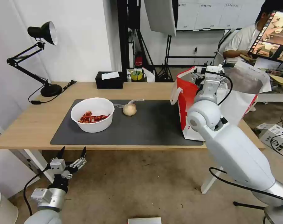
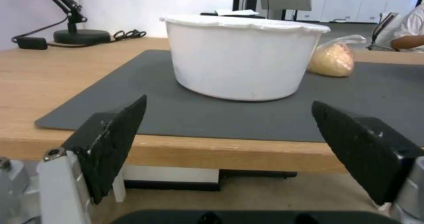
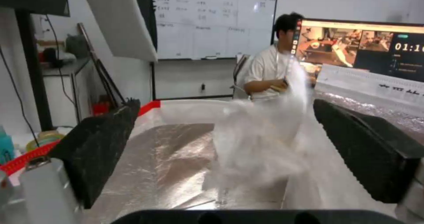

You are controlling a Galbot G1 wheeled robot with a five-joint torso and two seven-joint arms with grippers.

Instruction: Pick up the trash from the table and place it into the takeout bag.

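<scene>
A black tissue box (image 1: 109, 80) and a black desk lamp (image 1: 38, 59) stand at the far edge of the long light-wood table (image 1: 29, 124). On its dark grey mat (image 1: 147, 124), the white round bowl (image 1: 92, 114) holds red scraps, near a small beige plastic-wrapped ball (image 1: 129, 109). The right gripper (image 3: 221, 151) hangs spread wide over the foil-lined white-and-red takeout bag (image 1: 191, 102), a blurred clear plastic piece (image 3: 260, 141) between its fingers. The left gripper (image 1: 71, 155) waits wide below the table's near edge.

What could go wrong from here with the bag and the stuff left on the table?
The right tool is open above the takeout bag; the blurred white piece between its fingers may catch the rim instead of dropping in. The bowl holds loose red scraps that could spill if tipped. The wrapped ball may roll when nudged.
</scene>
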